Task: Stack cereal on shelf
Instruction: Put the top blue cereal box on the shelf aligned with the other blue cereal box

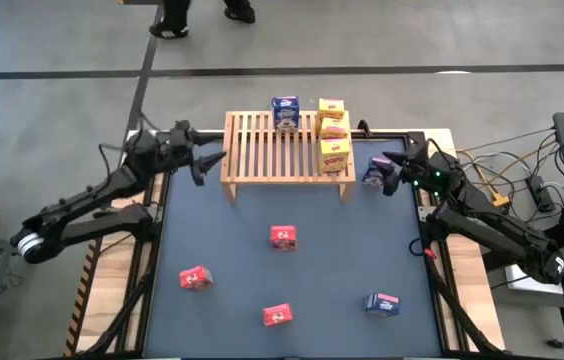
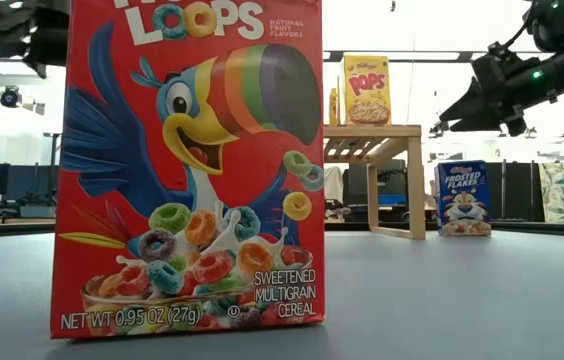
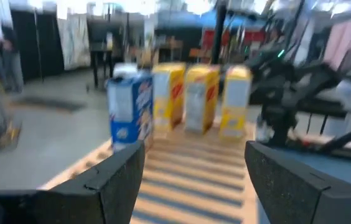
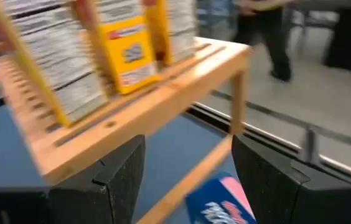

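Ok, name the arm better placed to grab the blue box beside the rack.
Right. The right gripper hangs open right over the blue box at the shelf's right end; the left gripper sits open at the opposite end.

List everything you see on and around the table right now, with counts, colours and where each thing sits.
Wooden slatted shelf: one, light wood, far middle of the mat.
Yellow cereal boxes: three, in a row along the shelf's right end.
Blue cereal box on shelf: one, far edge of the shelf, beside the yellow row.
Blue cereal boxes off shelf: two, one on the mat right of the shelf, one near right.
Red cereal boxes: three on the mat, centre, near left, near middle.
Table mat: one, dark grey.
Cables: several, right of the table.
Person's feet: on the floor beyond the table.
Left hand: open, by the shelf's left end.
Right hand: open, over the blue box right of the shelf.
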Available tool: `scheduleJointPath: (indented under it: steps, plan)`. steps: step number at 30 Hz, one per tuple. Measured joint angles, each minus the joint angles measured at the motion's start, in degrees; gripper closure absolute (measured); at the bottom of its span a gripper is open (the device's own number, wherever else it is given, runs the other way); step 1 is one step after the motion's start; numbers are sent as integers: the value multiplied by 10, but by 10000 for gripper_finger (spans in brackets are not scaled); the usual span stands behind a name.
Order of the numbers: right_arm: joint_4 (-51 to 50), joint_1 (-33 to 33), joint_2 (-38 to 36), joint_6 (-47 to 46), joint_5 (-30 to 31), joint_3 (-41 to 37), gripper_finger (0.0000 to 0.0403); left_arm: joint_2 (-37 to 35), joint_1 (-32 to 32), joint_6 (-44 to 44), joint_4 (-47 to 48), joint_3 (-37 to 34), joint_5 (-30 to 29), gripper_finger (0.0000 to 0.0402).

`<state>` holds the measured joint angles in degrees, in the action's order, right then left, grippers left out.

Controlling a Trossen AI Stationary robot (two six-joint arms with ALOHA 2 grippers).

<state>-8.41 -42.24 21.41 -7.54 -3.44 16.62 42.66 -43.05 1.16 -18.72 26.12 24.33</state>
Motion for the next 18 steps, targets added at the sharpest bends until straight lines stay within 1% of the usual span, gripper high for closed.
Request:
scheduleJointPath:
  steps: [3, 6, 8, 11, 15, 18]
  plan:
    - [-10, 6, 0, -36, 24, 7, 174, -37, 31, 9, -45, -40, -44, 141]
    - [-27, 30, 0, -59, 42, 15, 174, -60, 71, 15, -72, -73, -98, 141]
    - [-62, 55, 0, -61, 91, 26, 174, -68, 98, 14, -95, -96, -134, 141]
    - [-121, 100, 0, -77, 186, 54, 177, -69, 131, 7, -136, -125, -177, 141]
    - [-152, 170, 5, -105, 277, 83, 179, -60, 149, 3, -152, -136, -204, 141]
    - [-155, 219, 20, -129, 347, 85, 180, -52, 149, 3, -154, -134, -222, 141]
